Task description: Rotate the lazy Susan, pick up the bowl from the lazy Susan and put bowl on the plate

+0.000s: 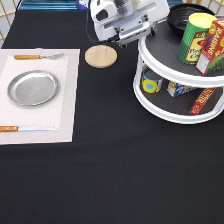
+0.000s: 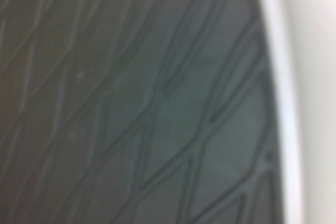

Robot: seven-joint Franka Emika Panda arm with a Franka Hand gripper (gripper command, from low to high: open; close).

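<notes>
The black bowl (image 1: 181, 19) sits on the top tier of the lazy Susan (image 1: 170, 67), at the exterior view's top right, partly hidden behind a green can. My gripper (image 1: 131, 33) hangs at the top tier's left edge, to the left of the bowl and not touching it. It holds nothing that I can see. The silver plate (image 1: 32, 87) lies empty on a pale placemat at the exterior view's left. The wrist view shows only the lazy Susan's dark grey non-slip surface (image 2: 135, 115) and its white rim (image 2: 279, 75) from close by.
A green can (image 1: 196, 37) and a red box (image 1: 212, 47) stand on the top tier. A small can (image 1: 150, 82), a box (image 1: 177, 89) and a red packet (image 1: 202, 100) are on the lower tier. A wooden coaster (image 1: 100, 55), fork (image 1: 37, 56) and knife (image 1: 25, 128) lie nearby.
</notes>
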